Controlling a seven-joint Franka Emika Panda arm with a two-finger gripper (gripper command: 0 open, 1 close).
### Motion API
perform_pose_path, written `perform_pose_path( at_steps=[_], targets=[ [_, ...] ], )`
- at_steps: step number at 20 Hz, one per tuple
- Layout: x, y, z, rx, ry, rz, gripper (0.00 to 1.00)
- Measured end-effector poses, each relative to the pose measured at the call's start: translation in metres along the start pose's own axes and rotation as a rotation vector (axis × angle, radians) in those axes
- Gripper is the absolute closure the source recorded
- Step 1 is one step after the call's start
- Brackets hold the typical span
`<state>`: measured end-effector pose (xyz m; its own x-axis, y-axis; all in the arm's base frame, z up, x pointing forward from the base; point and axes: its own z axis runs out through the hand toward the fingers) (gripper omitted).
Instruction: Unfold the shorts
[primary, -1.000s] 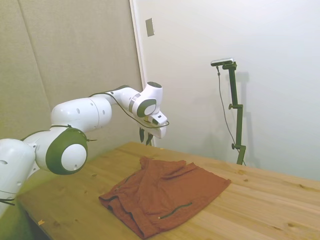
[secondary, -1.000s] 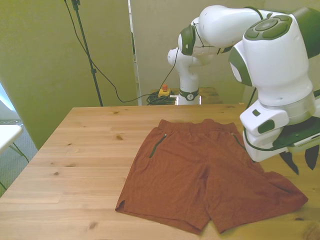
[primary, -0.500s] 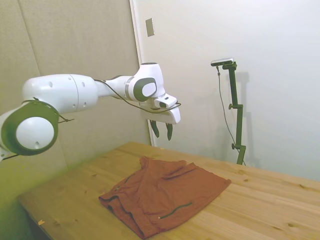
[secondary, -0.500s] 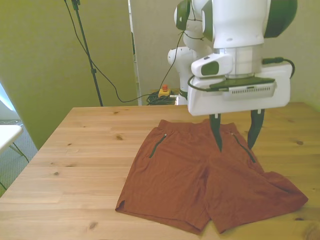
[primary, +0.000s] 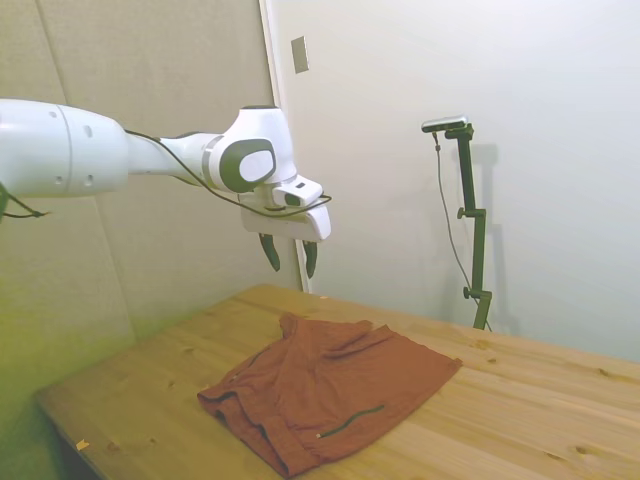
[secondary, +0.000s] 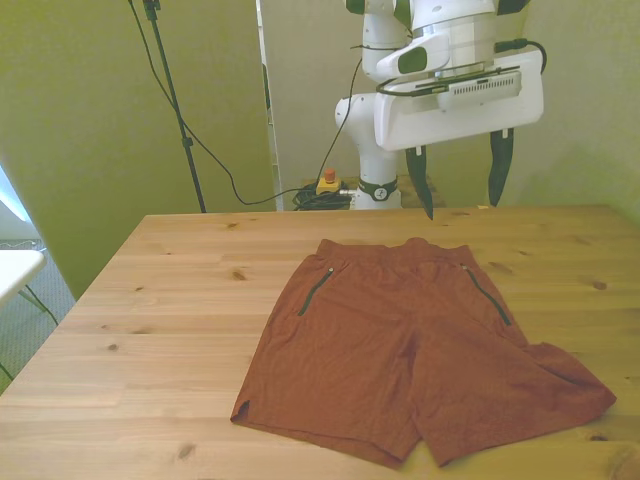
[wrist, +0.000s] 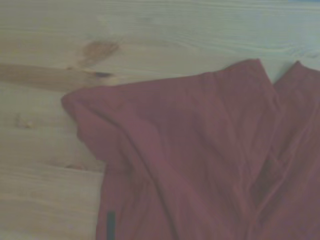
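Now hovering high above the table, my gripper hanging with fingers spread wide and gripping nothing. The shorts are lying spread near the table's middle, both legs showing. Judging the job nearly done; any remaining rumple near the front view's right leg wants a light pinch at the hem. Waistband is facing my base, legs pointing away, long axis following
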<state>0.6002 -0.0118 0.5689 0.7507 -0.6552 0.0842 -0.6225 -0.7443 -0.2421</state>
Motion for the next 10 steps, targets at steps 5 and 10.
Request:
perform_pose_path(
  at_steps=[5, 10],
  targets=[
    [-0.052, 0.045, -0.01, -0.002, -0.021, 0.009, 0.0],
    [-0.113, 0.108, 0.006, -0.049, -0.082, 0.033, 0.0]
  ],
)
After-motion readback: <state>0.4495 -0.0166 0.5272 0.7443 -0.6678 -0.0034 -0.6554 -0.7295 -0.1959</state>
